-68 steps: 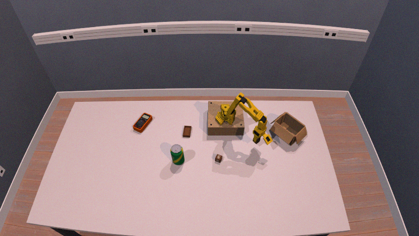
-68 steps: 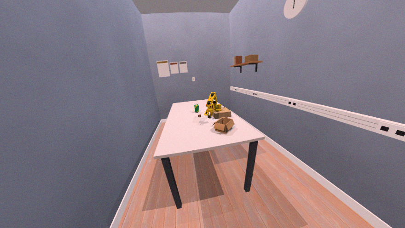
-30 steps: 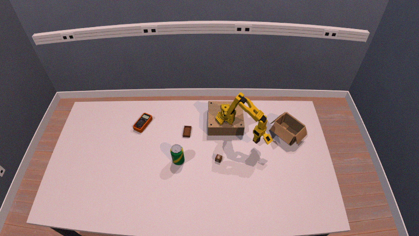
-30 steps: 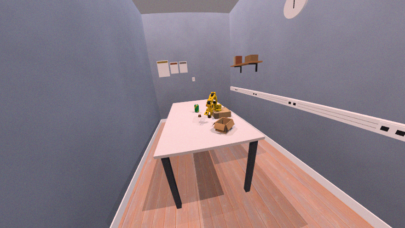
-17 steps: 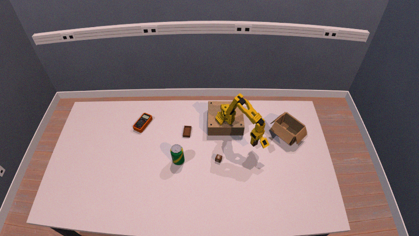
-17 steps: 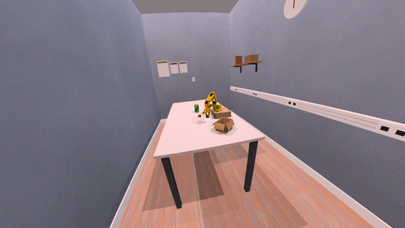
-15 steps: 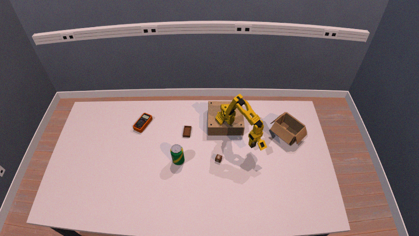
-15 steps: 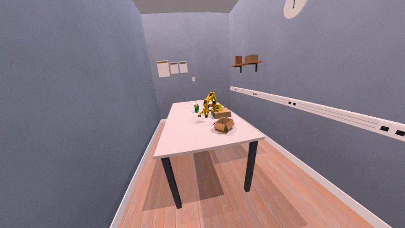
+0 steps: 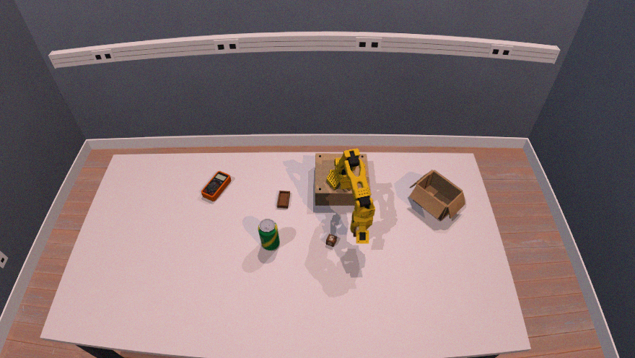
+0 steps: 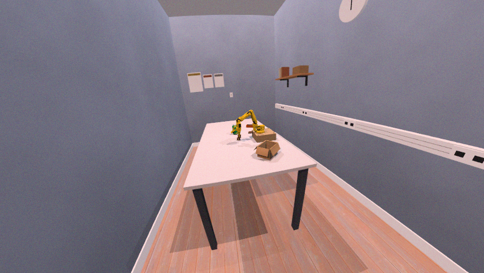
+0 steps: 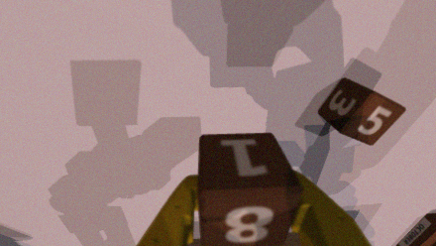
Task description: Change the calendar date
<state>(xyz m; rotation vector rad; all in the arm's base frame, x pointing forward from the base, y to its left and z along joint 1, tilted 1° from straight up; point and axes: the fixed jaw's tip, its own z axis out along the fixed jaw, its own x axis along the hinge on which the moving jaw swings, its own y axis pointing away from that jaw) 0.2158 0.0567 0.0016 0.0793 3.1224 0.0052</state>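
Top view, left to right. Orange multimeter (image 9: 215, 185) at upper left of the white table (image 9: 133, 276); not part of the job. Small brown tray (image 9: 283, 199) left of centre, lying open and holding neither cube, so both still have to go back in. Green can (image 9: 268, 234) below it, standing upright, near the likely carry path.

Loose cube (image 9: 330, 240) sits on the table at centre, well apart from the tray. In the wrist view it shows a 3 and a 5 on two faces (image 11: 362, 111) at right of frame.

Arm reaches down from its wooden base block (image 9: 322, 195), just right of the loose cube. Gripper (image 9: 362, 235) is clamped, jaws closed narrow on the second cube (image 11: 244, 188); wrist view shows a 1 on its top face and an 8 on the face toward the camera. It appears lifted off the table, presumably to be turned and carried to the tray.

Open cardboard box (image 9: 436, 194) at right, unused.

At the bottom right corner of the wrist view, a lettered brown edge (image 11: 418, 233); too cropped to identify.
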